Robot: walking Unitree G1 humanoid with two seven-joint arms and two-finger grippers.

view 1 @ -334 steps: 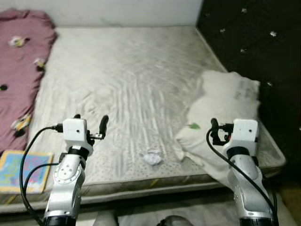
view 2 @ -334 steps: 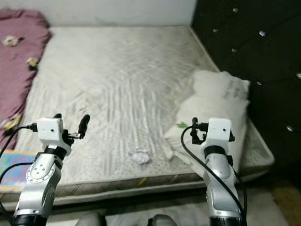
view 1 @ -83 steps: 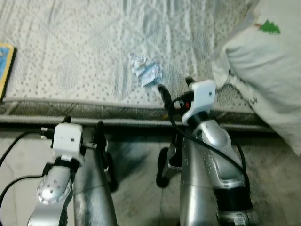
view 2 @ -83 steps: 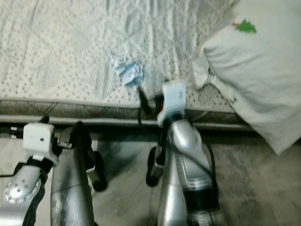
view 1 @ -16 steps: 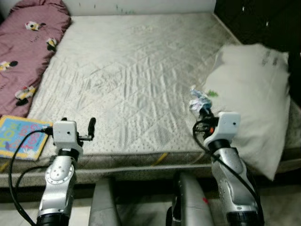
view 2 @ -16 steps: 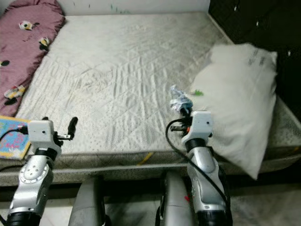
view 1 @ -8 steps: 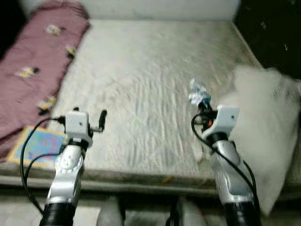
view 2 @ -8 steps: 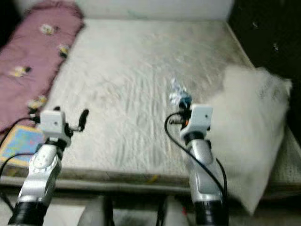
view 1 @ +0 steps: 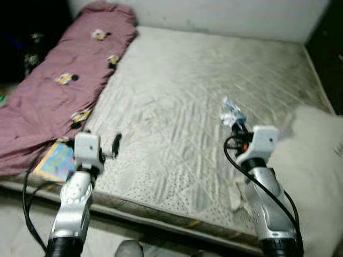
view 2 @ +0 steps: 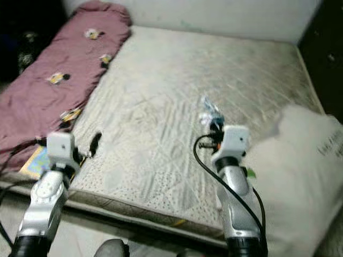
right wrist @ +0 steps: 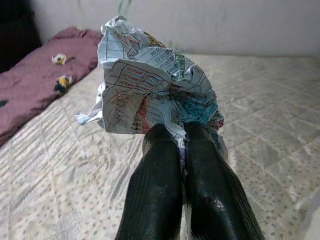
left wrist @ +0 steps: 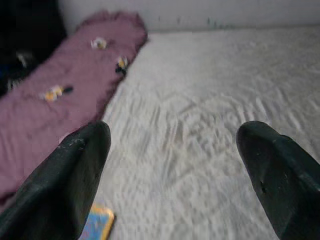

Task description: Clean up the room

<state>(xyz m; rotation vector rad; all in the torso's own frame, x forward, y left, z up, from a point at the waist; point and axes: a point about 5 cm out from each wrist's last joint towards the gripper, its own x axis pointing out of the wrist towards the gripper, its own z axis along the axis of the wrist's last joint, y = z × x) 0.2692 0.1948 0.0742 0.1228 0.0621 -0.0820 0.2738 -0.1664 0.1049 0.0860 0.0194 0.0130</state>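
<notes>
Both eye views are motion-blurred. The white pillow [view 1: 316, 176] at the bed's right edge is cut off by the frame. The colourful book [view 1: 55, 160] is partly covered by the left arm. Print on the crumpled paper [right wrist: 152, 95] is too small to read in the eye views.

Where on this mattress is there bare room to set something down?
The mattress is bare between the pink blanket and the white pillow. The near left corner is crowded by the book.
</notes>
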